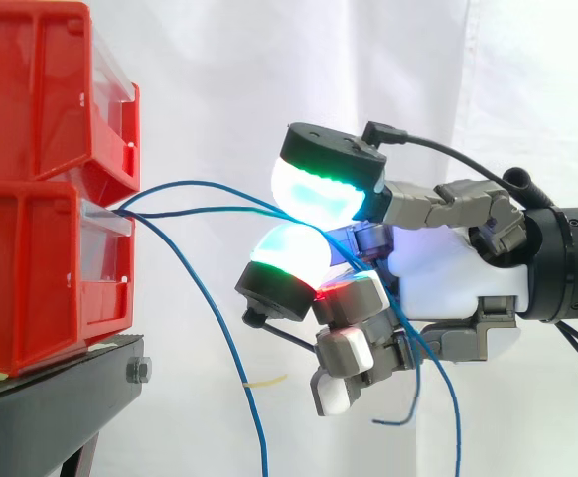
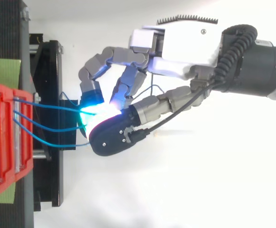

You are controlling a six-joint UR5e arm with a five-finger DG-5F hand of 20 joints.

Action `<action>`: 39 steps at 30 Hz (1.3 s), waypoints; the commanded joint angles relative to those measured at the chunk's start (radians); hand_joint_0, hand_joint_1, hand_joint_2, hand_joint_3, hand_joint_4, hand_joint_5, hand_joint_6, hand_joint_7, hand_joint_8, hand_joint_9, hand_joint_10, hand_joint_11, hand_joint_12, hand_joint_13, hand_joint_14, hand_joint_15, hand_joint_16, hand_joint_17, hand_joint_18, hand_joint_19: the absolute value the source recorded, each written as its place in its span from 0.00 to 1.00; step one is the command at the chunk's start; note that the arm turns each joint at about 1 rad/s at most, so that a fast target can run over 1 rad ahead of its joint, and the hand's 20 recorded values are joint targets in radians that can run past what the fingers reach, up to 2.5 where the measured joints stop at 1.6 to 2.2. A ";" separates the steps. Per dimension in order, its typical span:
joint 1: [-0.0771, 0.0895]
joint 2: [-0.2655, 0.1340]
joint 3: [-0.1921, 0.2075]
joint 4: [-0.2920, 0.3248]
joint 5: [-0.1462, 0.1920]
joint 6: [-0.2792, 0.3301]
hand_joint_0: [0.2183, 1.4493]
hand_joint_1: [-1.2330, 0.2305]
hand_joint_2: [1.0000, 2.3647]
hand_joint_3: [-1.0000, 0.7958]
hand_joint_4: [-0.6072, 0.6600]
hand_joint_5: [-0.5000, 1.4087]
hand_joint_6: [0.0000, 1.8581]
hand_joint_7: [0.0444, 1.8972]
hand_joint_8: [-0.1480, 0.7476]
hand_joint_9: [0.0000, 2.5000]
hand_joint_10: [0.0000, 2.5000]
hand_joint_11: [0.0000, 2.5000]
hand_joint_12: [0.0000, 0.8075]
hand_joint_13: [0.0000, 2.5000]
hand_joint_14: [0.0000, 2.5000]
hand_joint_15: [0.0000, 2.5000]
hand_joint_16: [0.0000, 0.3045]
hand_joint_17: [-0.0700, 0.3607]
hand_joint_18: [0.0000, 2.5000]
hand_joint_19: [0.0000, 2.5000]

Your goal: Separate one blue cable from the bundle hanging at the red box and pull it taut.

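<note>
The robot hand [image 1: 448, 273] pinches a blue cable [image 1: 208, 185] between curled, glowing pads [image 1: 314, 189]. The cable runs slightly slack to the lower red bin [image 1: 31, 288] on the black stand [image 1: 51, 402]; another blue cable [image 1: 231, 363] droops beside it.

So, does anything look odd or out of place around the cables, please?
Nothing is spilled or damaged, but two blue cables from the red bins seem to run between the hand's pinching pads rather than one; a third cable hangs slack below.

Three blue cables [image 1: 200, 209] leave red box [image 1: 31, 283] front, arc right, droop down.
</note>
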 commanded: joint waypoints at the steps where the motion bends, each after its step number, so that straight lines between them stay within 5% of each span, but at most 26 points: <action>1: -0.002 0.000 0.000 0.001 0.001 0.000 0.41 0.25 0.00 0.29 0.59 0.17 0.49 0.62 0.59 0.46 0.01 0.43 0.45 0.44 0.01 0.30 0.13 0.37 0.35 0.23; 7: -0.002 0.000 0.000 0.000 -0.004 0.000 0.35 0.25 0.00 0.28 0.62 0.17 0.50 0.62 0.58 0.47 0.01 0.44 0.44 0.44 0.01 0.30 0.13 0.36 0.35 0.23; 12: -0.004 0.000 0.000 -0.002 -0.005 0.000 0.24 0.37 0.00 0.28 0.63 0.18 0.49 0.60 0.60 0.48 0.01 0.44 0.48 0.45 0.01 0.30 0.14 0.39 0.36 0.24; 20: -0.009 0.003 0.011 -0.005 0.002 -0.003 0.28 0.40 0.00 0.28 0.63 0.18 0.49 0.64 0.59 0.50 0.01 0.46 0.46 0.45 0.01 0.31 0.14 0.38 0.37 0.24; 26: -0.009 0.003 0.011 -0.007 0.007 -0.001 0.30 0.54 0.00 0.28 0.62 0.18 0.49 0.64 0.59 0.50 0.01 0.46 0.46 0.45 0.01 0.32 0.13 0.38 0.37 0.26; 39: -0.007 0.002 0.011 -0.007 0.013 -0.001 0.32 0.35 0.02 0.46 0.63 0.18 0.49 0.68 0.60 0.49 0.01 0.47 0.46 0.45 0.01 0.32 0.14 0.39 0.37 0.26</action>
